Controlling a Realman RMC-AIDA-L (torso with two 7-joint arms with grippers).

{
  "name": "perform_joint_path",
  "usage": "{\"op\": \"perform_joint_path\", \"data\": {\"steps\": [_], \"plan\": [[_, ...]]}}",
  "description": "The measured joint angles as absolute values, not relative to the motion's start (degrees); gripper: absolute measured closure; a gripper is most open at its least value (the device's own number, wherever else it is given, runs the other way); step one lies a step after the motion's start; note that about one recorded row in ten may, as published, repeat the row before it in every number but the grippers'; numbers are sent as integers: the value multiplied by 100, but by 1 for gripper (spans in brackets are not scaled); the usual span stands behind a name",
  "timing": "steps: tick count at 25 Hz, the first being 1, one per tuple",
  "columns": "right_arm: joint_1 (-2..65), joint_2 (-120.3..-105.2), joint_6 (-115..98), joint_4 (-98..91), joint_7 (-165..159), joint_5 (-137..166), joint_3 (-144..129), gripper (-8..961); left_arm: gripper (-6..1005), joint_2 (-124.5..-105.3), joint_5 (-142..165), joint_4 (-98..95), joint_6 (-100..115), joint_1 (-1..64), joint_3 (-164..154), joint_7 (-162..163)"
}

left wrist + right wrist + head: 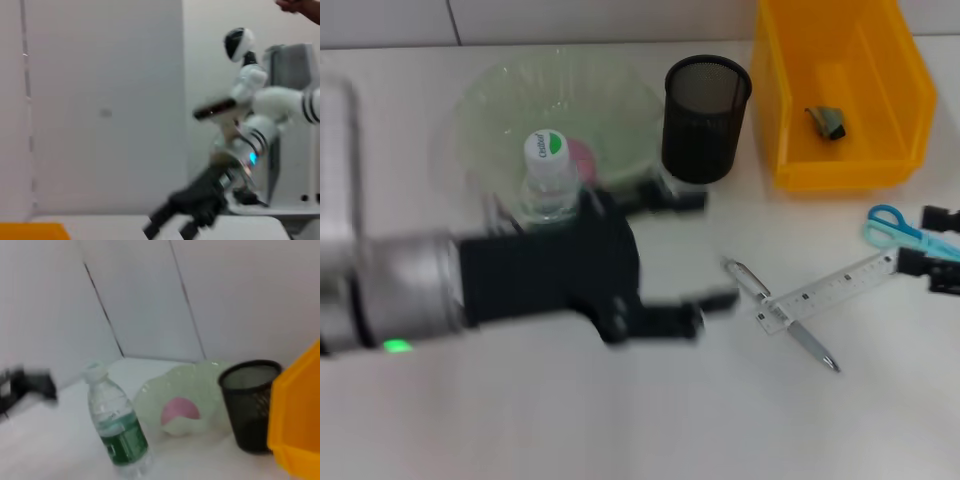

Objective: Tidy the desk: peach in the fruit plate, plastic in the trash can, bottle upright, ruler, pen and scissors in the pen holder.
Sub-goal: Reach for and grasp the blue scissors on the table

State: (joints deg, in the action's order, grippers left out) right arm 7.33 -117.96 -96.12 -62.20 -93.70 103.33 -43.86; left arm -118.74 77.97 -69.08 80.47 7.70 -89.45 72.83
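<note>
I have the left gripper (670, 260) out over the middle of the desk, just in front of the bottle (548, 180), with its jaws spread wide and holding nothing. The bottle stands upright beside the plate (500, 110), the peach (585, 155) already sits in that plate, and a dark scrap (827, 121) (the plastic, I judge) lies in the yellow bin (910, 110). So what is left is the pen (785, 325), the ruler (830, 290) lying across it, and the scissors (905, 232), all on the desk, well apart from the black mesh holder (705, 120).

The right gripper (940, 250) sits at the desk's right edge, touching or nearly touching the scissors; its jaws stand wide open. I judge the scissors are its next pick. To do it well I would grip the blades near the pivot, lift straight up, and lower them tip-first into the holder so it does not tip.
</note>
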Motion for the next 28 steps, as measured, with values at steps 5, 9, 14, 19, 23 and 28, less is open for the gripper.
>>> {"op": "perform_joint_path", "data": {"steps": [5, 9, 14, 19, 23, 28], "plan": [[1035, -11591, -10113, -7984, -11140, 11842, -4192, 113, 181, -11912, 7241, -4706, 7949, 1519, -9735, 5803], [1775, -11522, -10565, -8856, -11919, 13677, -4236, 114, 181, -11915, 6664, -3741, 7870, 1912, -10050, 5300], [2584, -11776, -10624, -8902, -11694, 15243, -4408, 114, 182, -11915, 6550, -3458, 7813, 1989, -10020, 5258], [2692, -11927, -10134, -8681, -11111, 15611, -4883, 114, 182, -11900, 6538, -3441, 7807, 1963, -10011, 5273], [2663, -11914, -9648, -8349, -10573, 15616, -5066, 114, 182, -11893, 6538, -3425, 7752, 1961, -10006, 5299], [2783, -11863, -9068, -7693, -10461, 15675, -5014, 115, 182, -11891, 6547, -3409, 7674, 1962, -10006, 5344]]}}
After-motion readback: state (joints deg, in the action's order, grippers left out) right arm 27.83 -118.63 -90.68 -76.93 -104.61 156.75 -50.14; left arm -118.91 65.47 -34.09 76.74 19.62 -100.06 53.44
